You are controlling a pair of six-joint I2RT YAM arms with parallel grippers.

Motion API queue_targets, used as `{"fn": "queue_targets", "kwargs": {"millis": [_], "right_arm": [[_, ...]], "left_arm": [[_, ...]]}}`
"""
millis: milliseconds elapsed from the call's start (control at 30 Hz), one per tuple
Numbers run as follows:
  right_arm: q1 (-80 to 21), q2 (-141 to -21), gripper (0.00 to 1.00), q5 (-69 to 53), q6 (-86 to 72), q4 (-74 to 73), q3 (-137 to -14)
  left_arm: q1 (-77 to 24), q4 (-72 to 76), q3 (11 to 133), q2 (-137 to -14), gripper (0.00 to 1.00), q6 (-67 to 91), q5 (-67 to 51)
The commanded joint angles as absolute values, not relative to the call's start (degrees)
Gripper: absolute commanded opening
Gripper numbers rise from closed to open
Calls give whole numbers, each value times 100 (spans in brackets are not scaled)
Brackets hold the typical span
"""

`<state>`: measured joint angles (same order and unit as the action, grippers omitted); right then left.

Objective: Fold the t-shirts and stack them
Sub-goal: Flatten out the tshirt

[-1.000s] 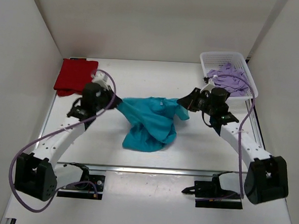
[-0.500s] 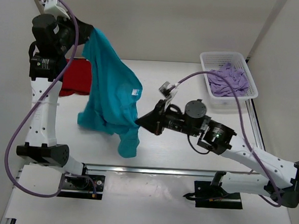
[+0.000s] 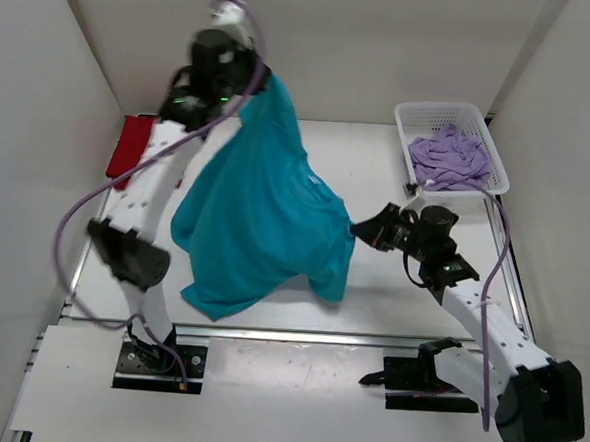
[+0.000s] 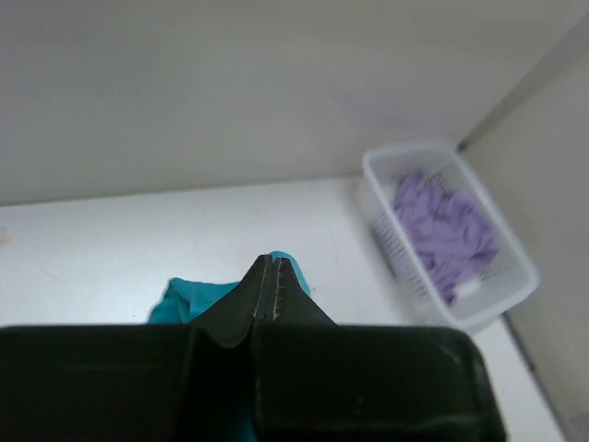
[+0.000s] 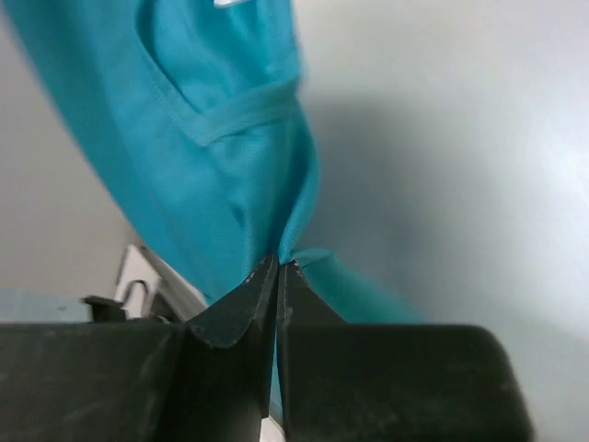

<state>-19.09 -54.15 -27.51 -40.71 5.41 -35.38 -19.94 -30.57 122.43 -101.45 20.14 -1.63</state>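
Observation:
The teal-blue t-shirt (image 3: 259,229) hangs spread in the air between both arms. My left gripper (image 3: 259,79) is raised high near the back wall and is shut on the shirt's top edge (image 4: 285,262). My right gripper (image 3: 360,228) sits lower at centre right, shut on the shirt's right edge (image 5: 294,253). The shirt's lower hem droops to the table near the front rail. The red t-shirt (image 3: 129,146) lies folded at the back left, partly hidden by the left arm. The lavender t-shirt (image 3: 449,155) lies crumpled in the basket (image 4: 446,235).
The white lattice basket (image 3: 411,118) stands at the back right corner against the right wall. White walls enclose the table on three sides. A metal rail (image 3: 368,338) runs along the front edge by the arm bases.
The left arm has swung rightwards from the far left, still high, with the shirt. The right gripper drew back to the right, and the shirt now hangs spread wider between them.

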Motion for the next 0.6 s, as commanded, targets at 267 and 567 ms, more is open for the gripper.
{"fn": "queue_targets", "kwargs": {"millis": [267,567], "right_arm": [[-1204,-5608,2,-2296,-3868,581,-2197],[-1432,-5318,48,-1636,-3419,299,-2197]], "left_arm": [[-2971,-3675,12780,-12509,99,1416,211],[-2119,-1529,5902,-8026,74,2038,-123]]}}
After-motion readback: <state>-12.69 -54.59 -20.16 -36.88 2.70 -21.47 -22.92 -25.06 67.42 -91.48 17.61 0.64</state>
